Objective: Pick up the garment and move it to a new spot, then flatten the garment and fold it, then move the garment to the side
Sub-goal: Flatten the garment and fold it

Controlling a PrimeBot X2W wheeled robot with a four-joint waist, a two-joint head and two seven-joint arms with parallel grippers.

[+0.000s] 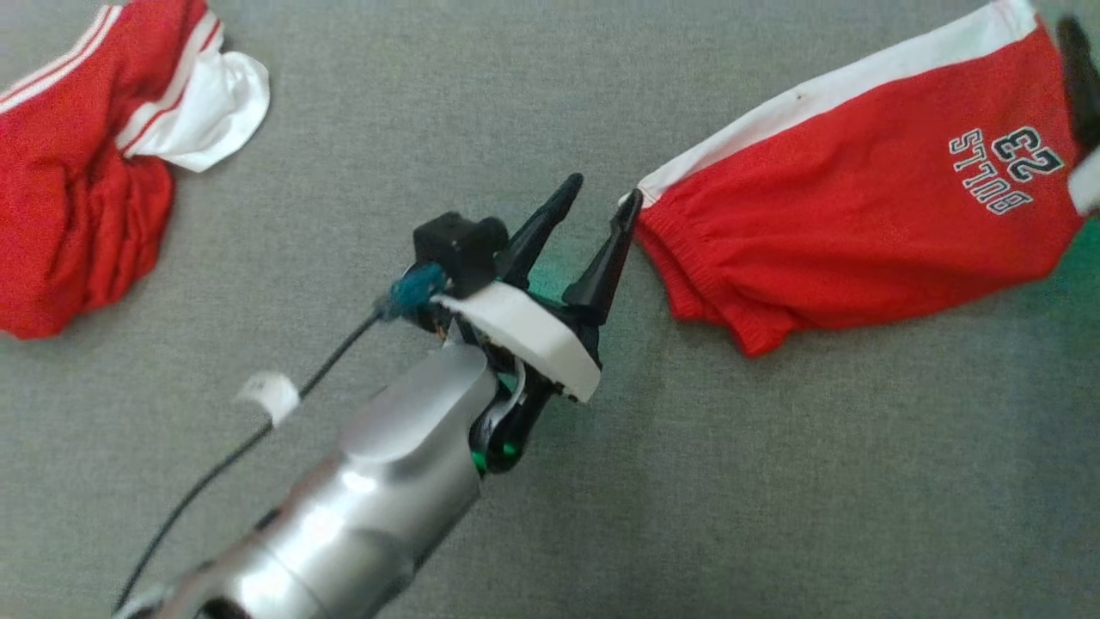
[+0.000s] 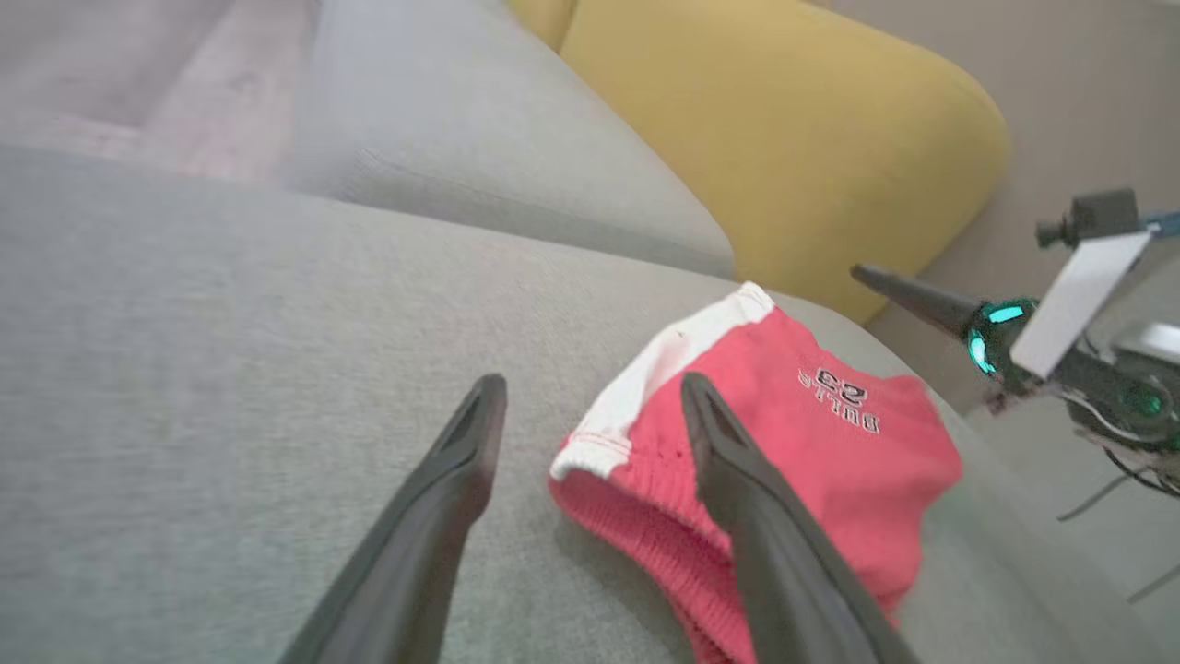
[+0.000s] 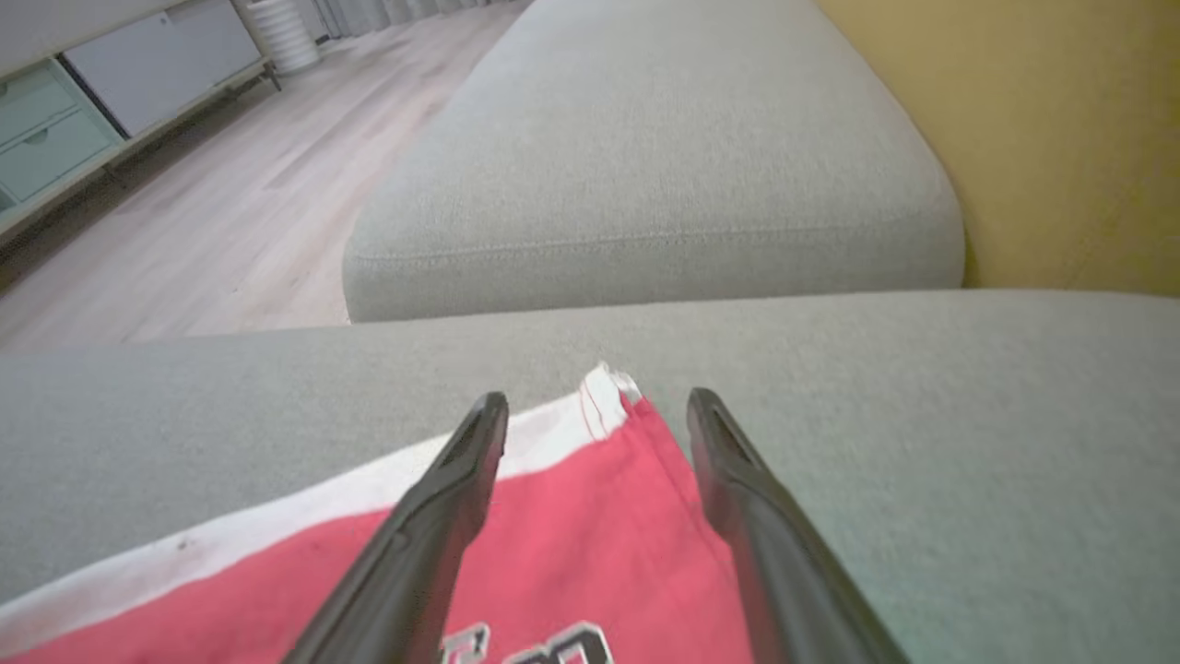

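Head view: left claw [image 1: 603, 190] wide, beside garment [image 1: 859, 198]

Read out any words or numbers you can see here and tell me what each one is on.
"BULLS": on the red shorts, upside down in the head view.
"23": beside it on the same shorts.
Right wrist view: letters cut off at the bottom edge, unreadable.
On the crumpled red garment: no text showing.

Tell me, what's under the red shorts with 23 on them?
The red shorts lie on the grey sofa cushion. Its fabric shows all around them; anything beneath the cloth is covered.
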